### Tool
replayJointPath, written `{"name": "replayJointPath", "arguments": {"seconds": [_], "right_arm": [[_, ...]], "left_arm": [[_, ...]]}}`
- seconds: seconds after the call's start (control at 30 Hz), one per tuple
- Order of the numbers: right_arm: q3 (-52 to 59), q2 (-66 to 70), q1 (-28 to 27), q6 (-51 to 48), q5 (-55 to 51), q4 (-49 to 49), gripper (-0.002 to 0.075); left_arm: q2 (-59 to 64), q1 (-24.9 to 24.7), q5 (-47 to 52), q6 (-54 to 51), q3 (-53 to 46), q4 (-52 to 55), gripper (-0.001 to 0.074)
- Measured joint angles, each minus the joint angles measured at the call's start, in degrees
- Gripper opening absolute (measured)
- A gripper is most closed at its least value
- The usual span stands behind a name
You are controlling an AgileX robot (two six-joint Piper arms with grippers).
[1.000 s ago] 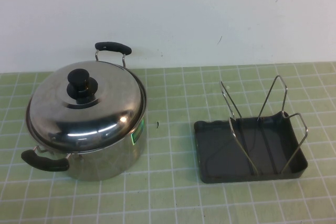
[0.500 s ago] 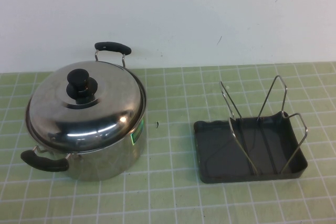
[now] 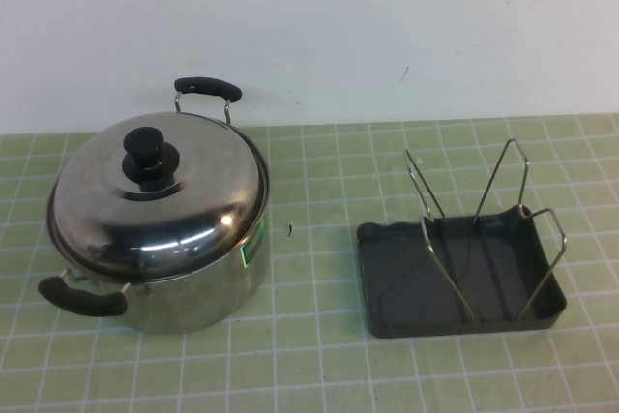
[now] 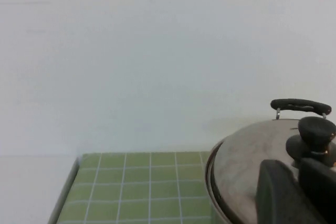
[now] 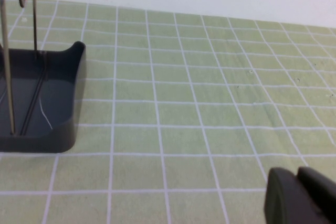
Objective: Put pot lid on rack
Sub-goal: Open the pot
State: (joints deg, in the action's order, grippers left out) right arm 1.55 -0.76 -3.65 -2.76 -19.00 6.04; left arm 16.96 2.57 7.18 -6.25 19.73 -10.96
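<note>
Left gripper [image 4: 296, 176] is raised just on the near side of the pot lid [image 4: 247, 166], holding nothing. Whether it is open or closed I cannot tell from its own camera. Past it I see the black knob [image 4: 315, 135] and the pot's far handle [image 4: 300, 106], and the green mat's edge [image 4: 67, 192] runs out not far beyond the pot, so I have little room on that side. Over on the right wrist camera, the right gripper [image 5: 296, 182] is closed on nothing and sits low above bare mat. The rack [image 5: 68, 103] is well apart from it, with only a corner of the tray and a couple of wires [image 5: 6, 51] showing. From the high camera neither gripper is in view. Nothing there has shifted in the last second: the pot lid [image 3: 160, 200] sits squarely on the pot [image 3: 193, 297] at the left, knob [image 3: 147, 147] up, and the rack [image 3: 455, 321] stands at the right with its wire loops [image 3: 503, 191] upright and unoccupied. I read that as the task not yet begun, with the reach for the knob coming first. Between pot and rack lies an open strip of mat [image 3: 309, 336], enough for carrying the lid across, though the wall is close behind both.
</note>
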Motion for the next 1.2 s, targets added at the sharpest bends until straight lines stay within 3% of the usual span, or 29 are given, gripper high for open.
{"name": "replayJointPath", "arguments": {"seconds": [0.07,0.27,0.33,0.7,1.0,1.2], "right_arm": [[0.00,0.00,0.00,0.00,0.00,0.00,0.0030],[0.00,0.00,0.00,0.00,0.00,0.00,0.0030],[0.00,0.00,0.00,0.00,0.00,0.00,0.0030],[0.00,0.00,0.00,0.00,0.00,0.00,0.0030],[0.00,0.00,0.00,0.02,-0.09,0.00,0.0030],[0.00,0.00,0.00,0.51,-0.09,0.00,0.0030]], "left_arm": [[4.80,-1.83,-4.06,5.32,0.89,5.96,0.0104],[20.74,-7.24,-25.07,26.35,1.51,27.78,0.0459],[27.65,-7.64,-30.97,28.39,2.96,30.59,0.0519],[57.83,-7.66,-50.48,27.20,12.42,31.48,0.0561],[70.31,-7.88,-54.17,27.05,18.64,31.68,0.0561],[73.78,-11.07,-54.63,26.48,19.54,31.68,0.0536]]}}
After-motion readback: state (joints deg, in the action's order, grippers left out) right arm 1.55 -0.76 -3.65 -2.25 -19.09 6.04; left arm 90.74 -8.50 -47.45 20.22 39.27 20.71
